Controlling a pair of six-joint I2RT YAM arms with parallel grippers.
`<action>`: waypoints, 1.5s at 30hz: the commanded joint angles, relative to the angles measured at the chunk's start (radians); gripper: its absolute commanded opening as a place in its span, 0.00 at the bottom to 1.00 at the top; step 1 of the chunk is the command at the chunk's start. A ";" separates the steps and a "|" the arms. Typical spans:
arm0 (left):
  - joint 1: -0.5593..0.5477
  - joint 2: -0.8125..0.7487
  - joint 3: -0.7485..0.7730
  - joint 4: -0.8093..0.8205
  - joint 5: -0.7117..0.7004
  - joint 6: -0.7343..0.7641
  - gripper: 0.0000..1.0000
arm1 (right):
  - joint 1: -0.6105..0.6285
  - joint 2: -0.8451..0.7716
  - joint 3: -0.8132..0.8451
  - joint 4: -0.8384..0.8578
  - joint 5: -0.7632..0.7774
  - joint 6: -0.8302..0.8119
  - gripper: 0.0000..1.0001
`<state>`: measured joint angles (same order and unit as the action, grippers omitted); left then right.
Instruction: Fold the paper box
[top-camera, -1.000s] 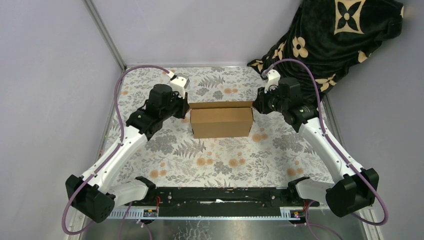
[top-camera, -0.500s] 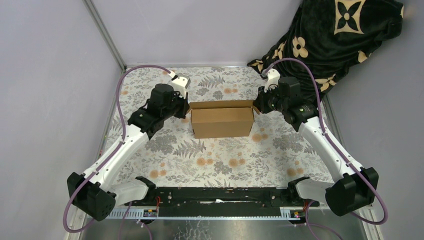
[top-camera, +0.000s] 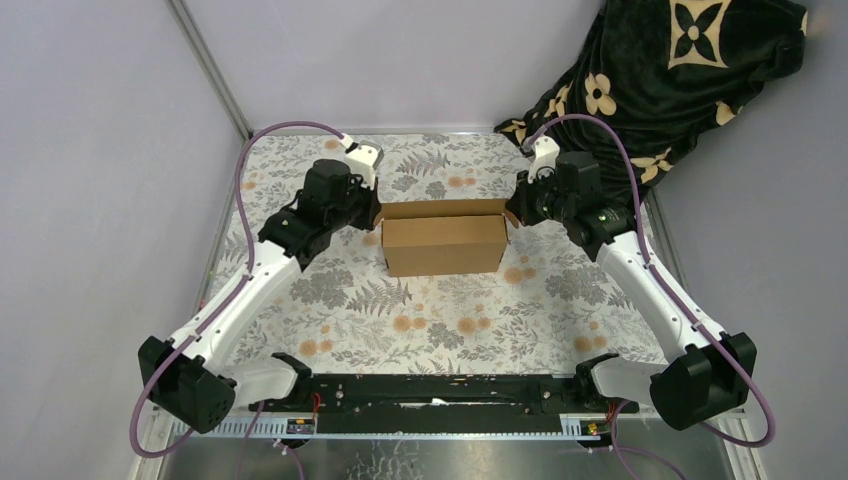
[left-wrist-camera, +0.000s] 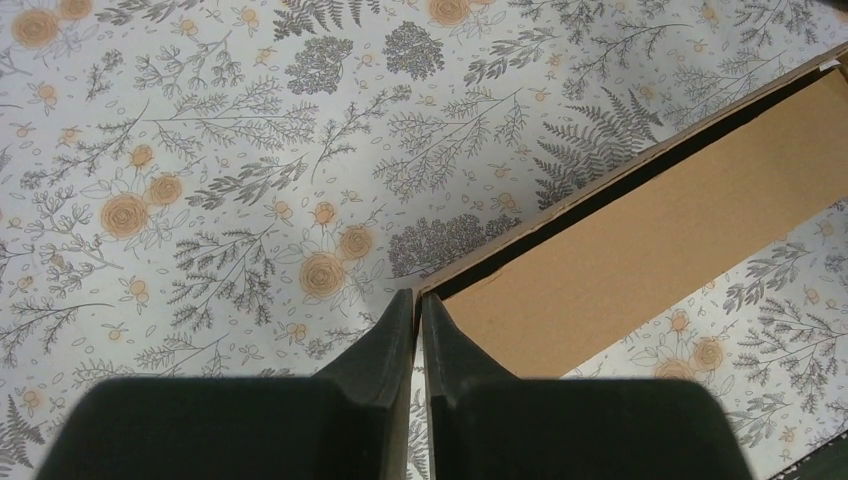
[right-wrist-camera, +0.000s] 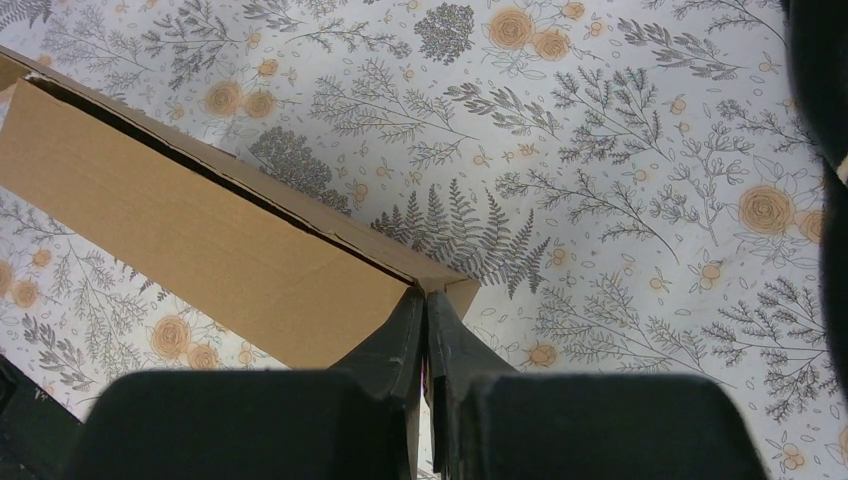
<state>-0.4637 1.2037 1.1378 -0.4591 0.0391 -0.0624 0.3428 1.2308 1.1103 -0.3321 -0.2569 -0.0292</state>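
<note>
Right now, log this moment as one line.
paper box: standing on table | left gripper: shut on its left end | right gripper: shut on its right end

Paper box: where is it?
Top view: the paper box sits far-centre on the table, between the left tool and right tool, each pinching one end.

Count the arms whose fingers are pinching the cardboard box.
2. The left fingers pinch the cardboard box at its left end; the right fingers pinch its right end. No other arm shows.
</note>
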 joint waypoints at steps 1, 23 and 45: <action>0.005 0.014 0.042 -0.004 -0.010 -0.024 0.11 | 0.019 0.004 0.063 0.014 -0.023 0.009 0.03; 0.003 0.006 0.068 -0.075 -0.053 -0.018 0.14 | 0.028 -0.008 0.074 -0.007 0.016 0.012 0.25; 0.003 0.008 0.070 -0.079 -0.062 -0.018 0.14 | 0.028 -0.031 0.062 -0.021 0.046 0.000 0.21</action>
<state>-0.4637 1.2217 1.1759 -0.5365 -0.0090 -0.0780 0.3637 1.2282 1.1324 -0.3752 -0.2195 -0.0212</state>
